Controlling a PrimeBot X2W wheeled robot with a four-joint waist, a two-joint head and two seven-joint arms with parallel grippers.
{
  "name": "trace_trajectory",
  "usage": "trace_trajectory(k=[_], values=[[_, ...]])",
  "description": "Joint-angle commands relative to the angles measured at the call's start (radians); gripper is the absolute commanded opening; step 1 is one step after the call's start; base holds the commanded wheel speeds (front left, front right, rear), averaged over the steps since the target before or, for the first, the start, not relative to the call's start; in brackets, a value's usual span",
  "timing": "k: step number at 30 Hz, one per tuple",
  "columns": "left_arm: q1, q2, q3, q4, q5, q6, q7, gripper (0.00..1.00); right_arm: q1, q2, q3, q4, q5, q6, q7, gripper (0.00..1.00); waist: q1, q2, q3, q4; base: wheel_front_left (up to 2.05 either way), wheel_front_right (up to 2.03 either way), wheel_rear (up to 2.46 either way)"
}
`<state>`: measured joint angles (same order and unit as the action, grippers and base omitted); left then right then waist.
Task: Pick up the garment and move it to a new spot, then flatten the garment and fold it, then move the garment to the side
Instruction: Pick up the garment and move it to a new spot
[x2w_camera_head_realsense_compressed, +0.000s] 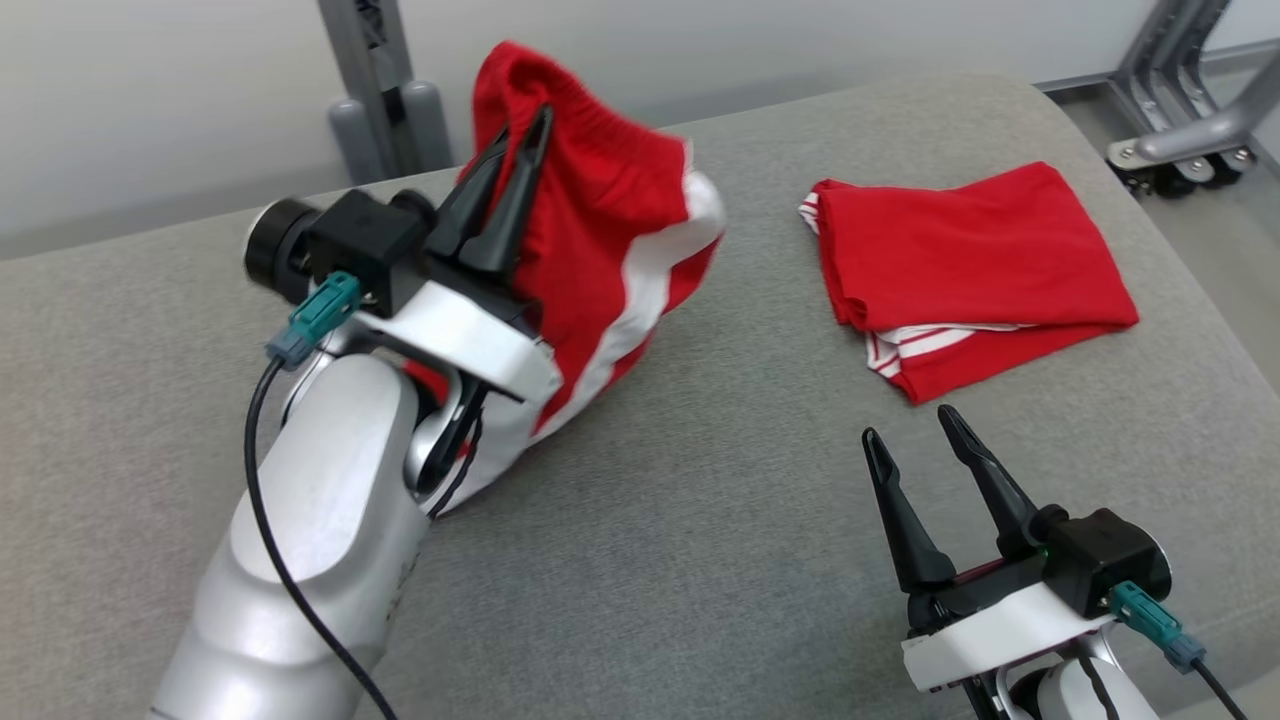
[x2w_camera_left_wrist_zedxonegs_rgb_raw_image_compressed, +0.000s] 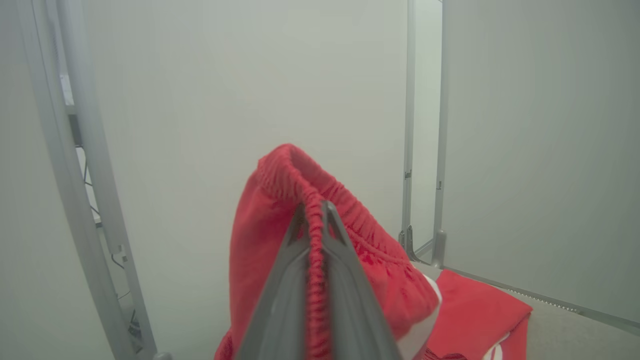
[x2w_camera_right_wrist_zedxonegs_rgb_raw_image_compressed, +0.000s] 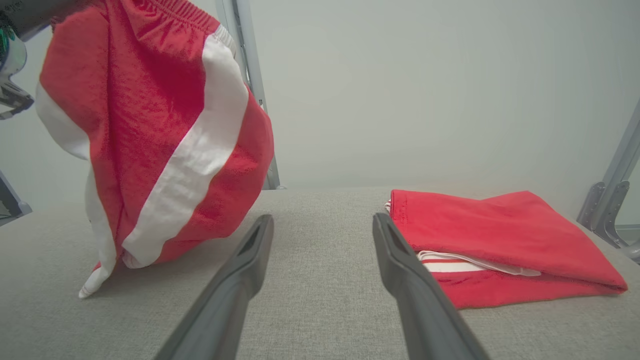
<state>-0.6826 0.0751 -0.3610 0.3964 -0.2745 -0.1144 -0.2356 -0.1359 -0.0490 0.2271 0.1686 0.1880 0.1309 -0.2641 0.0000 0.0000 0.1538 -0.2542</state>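
Left gripper (x2w_camera_head_realsense_compressed: 525, 122) pinched tight on elastic waistband of red-and-white garment (x2w_camera_head_realsense_compressed: 600, 220), holding it raised; lower hem touches grey padded surface (x2w_camera_head_realsense_compressed: 700, 540). Right gripper (x2w_camera_head_realsense_compressed: 908, 425) spread wide, empty, low over surface, near folded red cloth (x2w_camera_head_realsense_compressed: 960, 250) lying flat.

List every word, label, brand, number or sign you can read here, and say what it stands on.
None: no readable text in any view.
Red shorts, held up by the left hand: plain red and white, no letters.
Folded red garment: red and white; a white mark at the left wrist view's bottom edge is cut off, unreadable.
Right hand: no label.
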Motion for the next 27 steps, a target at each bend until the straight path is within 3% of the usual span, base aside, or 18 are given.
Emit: trace_trajectory(k=[1, 6, 12, 17, 18, 20, 21, 22, 27], values=[[-0.017, 0.001, -0.002, -0.005, -0.005, -0.004, -0.007, 0.0, -0.01, -0.004, -0.004, -0.004, 0.007, 0.0, -0.001, 1.0, 0.0, 0.0, 0.003, -0.017, 0.0, 0.0, 0.0], [-0.008, -0.012, -0.036, -0.016, -0.026, -0.006, -0.026, 0.0, -0.004, -0.004, -0.004, -0.005, 0.016, 0.0, -0.001, 1.0, 0.0, 0.0, 0.014, -0.034, 0.0, 0.0, 0.0], [0.161, -0.013, -0.053, -0.065, -0.063, -0.014, -0.03, 0.0, 0.012, -0.004, -0.027, -0.013, 0.019, 0.0, -0.001, 1.0, 0.0, 0.0, 0.031, -0.009, 0.0, 0.0, 0.0], [0.312, 0.022, -0.096, -0.051, -0.079, -0.016, -0.029, 0.04, 0.025, -0.004, -0.037, -0.007, 0.009, 0.0, -0.001, 1.0, 0.0, 0.0, 0.025, 0.034, 0.0, 0.0, 0.0], [0.337, 0.028, -0.094, -0.05, -0.082, -0.016, -0.03, 0.2, 0.027, -0.004, -0.039, -0.006, 0.007, 0.0, -0.001, 1.0, 0.0, 0.0, 0.022, 0.043, 0.0, 0.0, 0.0], [0.379, 0.032, -0.081, -0.05, -0.083, -0.016, -0.03, 0.41, 0.032, -0.004, -0.04, -0.003, 0.002, 0.0, -0.001, 1.0, 0.0, 0.0, 0.014, 0.062, 0.0, 0.0, 0.0], [0.396, 0.03, -0.069, -0.05, -0.082, -0.015, -0.03, 0.61, 0.035, -0.004, -0.042, 0.0, 0.001, 0.0, -0.001, 1.0, 0.0, 0.0, 0.008, 0.072, 0.0, 0.0, 0.0], [0.411, 0.027, -0.057, -0.052, -0.082, -0.015, -0.03, 0.98, 0.038, -0.004, -0.044, 0.003, 0.0, 0.0, -0.001, 1.0, 0.0, 0.0, 0.002, 0.082, 0.0, 0.0, 0.0], [0.462, 0.009, 0.012, -0.078, -0.088, -0.002, -0.03, 1.0, 0.046, -0.004, -0.045, 0.012, 0.002, 0.0, -0.001, 1.0, 0.0, 0.0, -0.031, 0.116, 0.0, 0.0, 0.0]])
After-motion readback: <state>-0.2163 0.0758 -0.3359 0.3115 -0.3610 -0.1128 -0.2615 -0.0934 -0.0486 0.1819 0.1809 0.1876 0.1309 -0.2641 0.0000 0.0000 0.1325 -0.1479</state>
